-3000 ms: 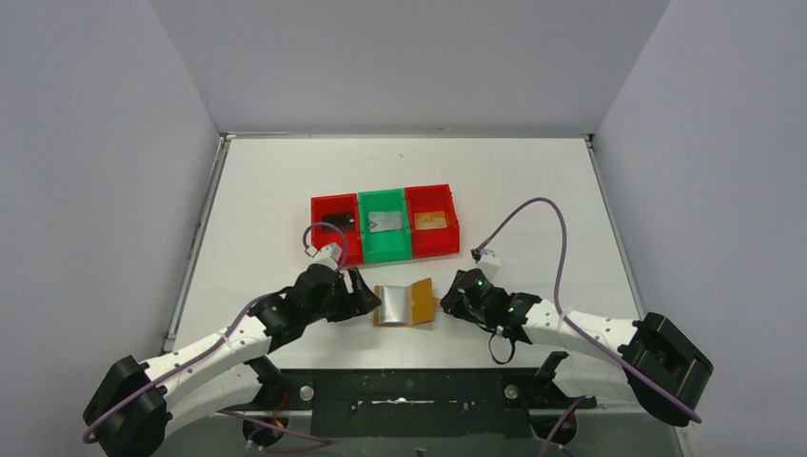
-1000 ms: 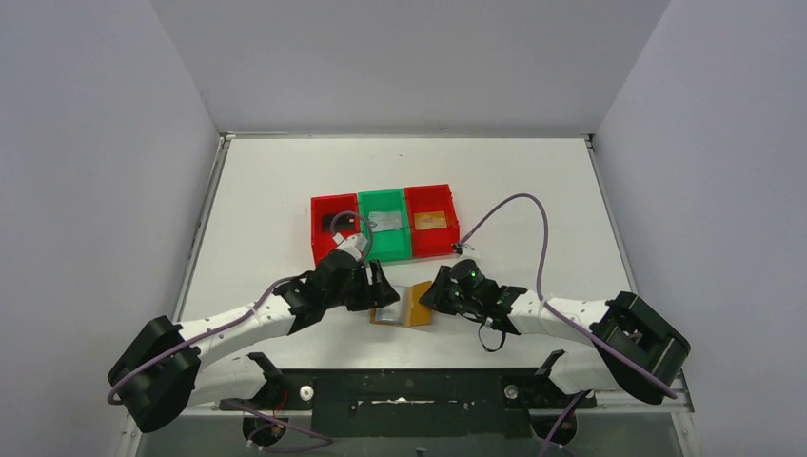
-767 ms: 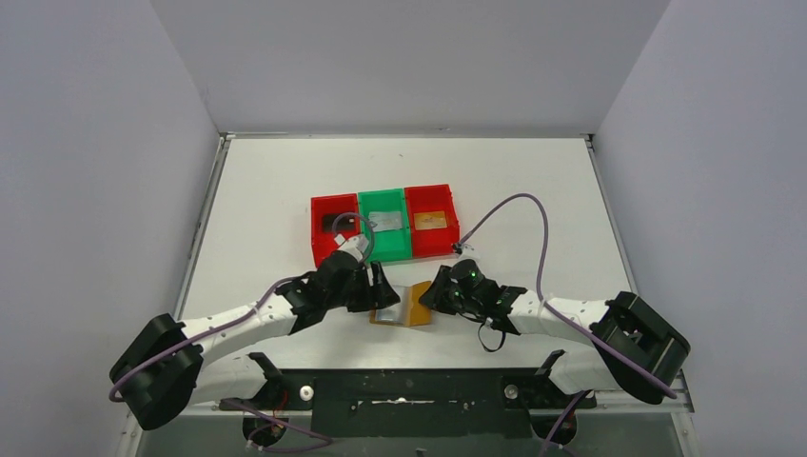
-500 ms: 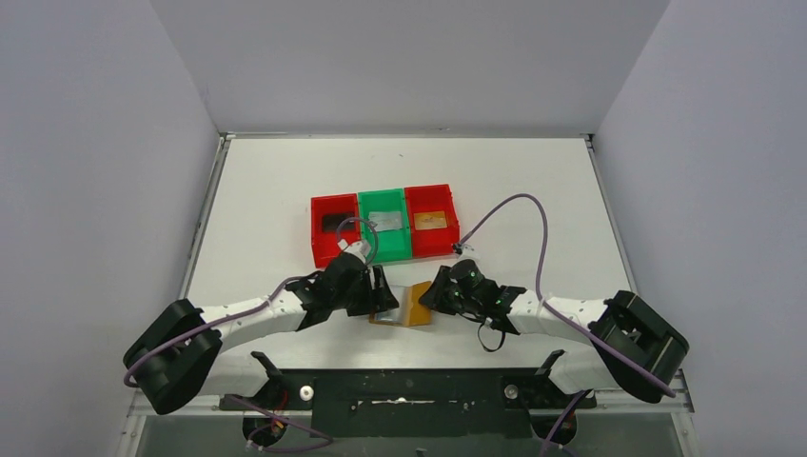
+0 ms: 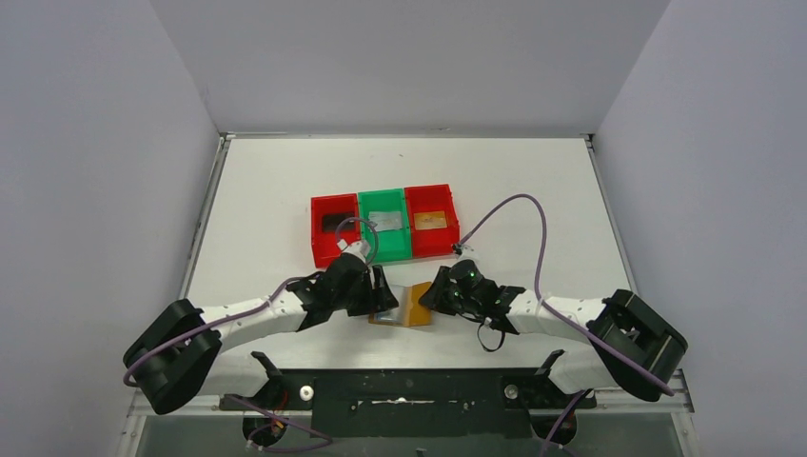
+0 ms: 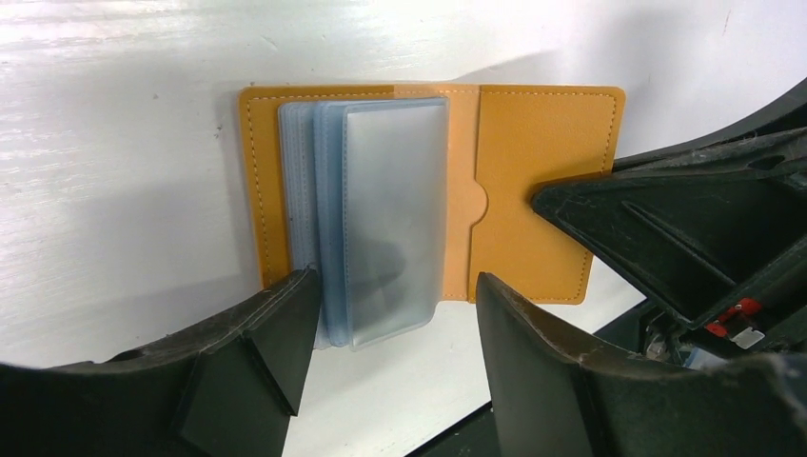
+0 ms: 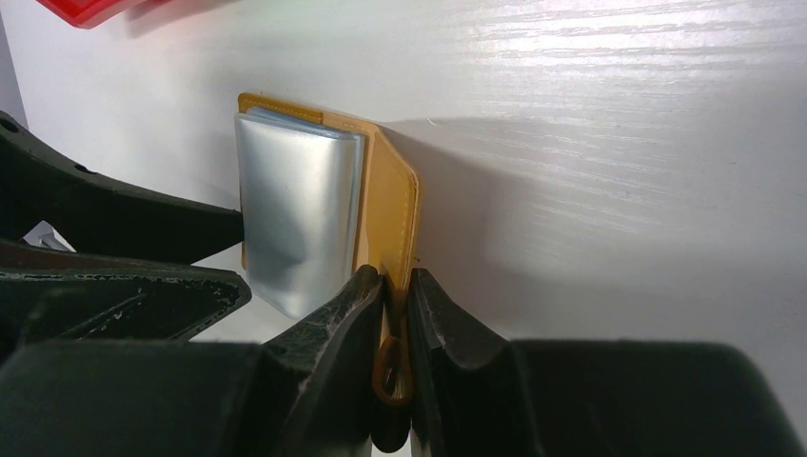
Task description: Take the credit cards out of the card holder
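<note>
The card holder [image 6: 542, 143] lies open on the white table [image 5: 285, 171], between the two arms. The right gripper [image 7: 395, 286] pinches its right flap tight. The left gripper [image 6: 395, 295] has its fingers wide apart at the near edge of the clear sleeves [image 6: 395, 190]. The black card [image 5: 335, 222], silver card [image 5: 384, 221] and orange card [image 5: 430, 220] lie in the bins [image 5: 384, 249] behind

3 bins [image 5: 385, 253] just behind card holder [image 5: 413, 305]
</note>
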You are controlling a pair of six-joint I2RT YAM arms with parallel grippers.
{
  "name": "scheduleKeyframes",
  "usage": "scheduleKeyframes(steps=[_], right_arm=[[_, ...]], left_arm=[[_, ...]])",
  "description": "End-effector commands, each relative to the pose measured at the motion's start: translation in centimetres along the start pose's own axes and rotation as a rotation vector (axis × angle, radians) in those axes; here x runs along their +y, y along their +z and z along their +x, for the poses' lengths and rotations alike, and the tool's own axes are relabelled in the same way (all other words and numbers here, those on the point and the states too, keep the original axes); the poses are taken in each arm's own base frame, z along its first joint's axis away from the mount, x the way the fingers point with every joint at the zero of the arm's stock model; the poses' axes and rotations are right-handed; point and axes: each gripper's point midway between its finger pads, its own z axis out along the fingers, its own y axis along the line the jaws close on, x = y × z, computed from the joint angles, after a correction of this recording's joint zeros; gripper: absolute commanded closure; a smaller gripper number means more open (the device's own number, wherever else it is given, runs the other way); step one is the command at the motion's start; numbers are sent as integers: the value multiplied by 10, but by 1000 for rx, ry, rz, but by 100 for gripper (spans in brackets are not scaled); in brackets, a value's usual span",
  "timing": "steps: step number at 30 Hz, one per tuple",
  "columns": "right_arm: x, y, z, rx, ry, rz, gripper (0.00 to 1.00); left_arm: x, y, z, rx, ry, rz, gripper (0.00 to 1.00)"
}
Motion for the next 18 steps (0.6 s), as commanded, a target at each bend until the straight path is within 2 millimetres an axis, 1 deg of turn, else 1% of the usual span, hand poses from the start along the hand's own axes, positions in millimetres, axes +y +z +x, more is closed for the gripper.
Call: scheduleKeyframes(steps=[1, 6, 9, 11, 15, 18], right_arm=[[7, 3, -7, -27, -2, -24, 84], [8, 2, -7, -27, -5, -26, 84], [7, 2, -7, -26, -5, -23, 84], [7, 2, -7, -26, -5, -22, 84], [7, 2, -8, -29, -5, -23, 84], [8, 2, -8, -28, -4, -26, 84]], left_arm=[[-22, -10, -24, -87, 8, 29, 39], [-25, -12, -26, -96, 17, 32, 39], [-33, -11, -23, -81, 22, 76, 39], [-35, -9, -20, -71, 18, 92, 39], [-27, -2, -15, -50, 4, 61, 39], [-26, 1, -11, -37, 7, 60, 39]])
